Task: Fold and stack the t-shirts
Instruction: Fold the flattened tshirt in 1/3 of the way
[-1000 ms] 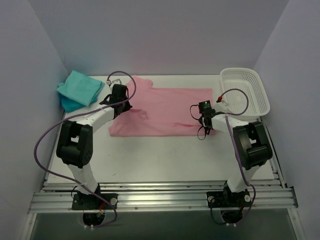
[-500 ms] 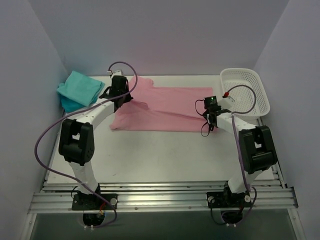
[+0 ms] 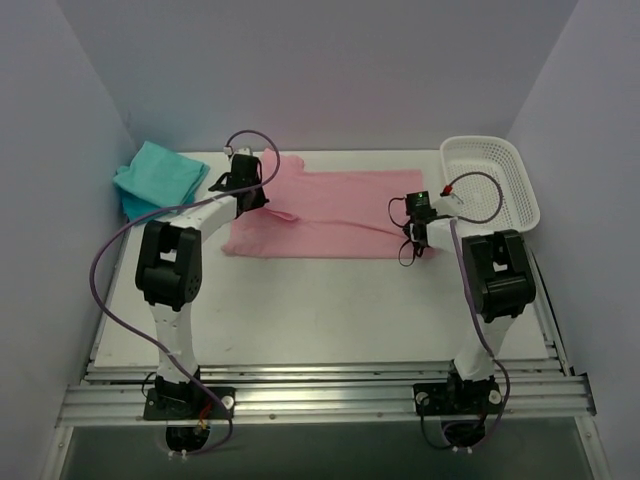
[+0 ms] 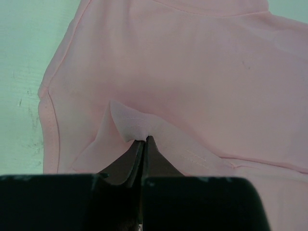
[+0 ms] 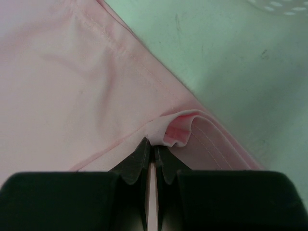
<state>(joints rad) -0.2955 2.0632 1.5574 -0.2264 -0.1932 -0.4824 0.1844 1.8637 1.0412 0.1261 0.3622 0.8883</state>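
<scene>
Both arms have drawn the near edge of the pink t-shirt (image 3: pixel 340 215) farther back since a second ago, so it lies as a narrower band on the surface (image 3: pixel 320 310), between the teal t-shirt (image 3: pixel 160 175) and the basket (image 3: pixel 522 190). Overhead the fingertips are indistinct. The wrist views show more: the left tool (image 4: pixel 144 140) is clamped on a raised fold, the right tool (image 5: pixel 151 147) on a curled hem corner.

pink t-shirt (image 3: pixel 330 215): soft matt cloth, stitched hems | teal t-shirt (image 3: pixel 160 175) at 10 o'clock: matt cloth | basket (image 3: pixel 515 170) at 2 o'clock: white plastic mesh | bench (image 3: pixel 320 310): matt white, faintly scuffed | left tool (image 4: pixel 144 139), right tool (image 5: pixel 150 143): matt black
</scene>
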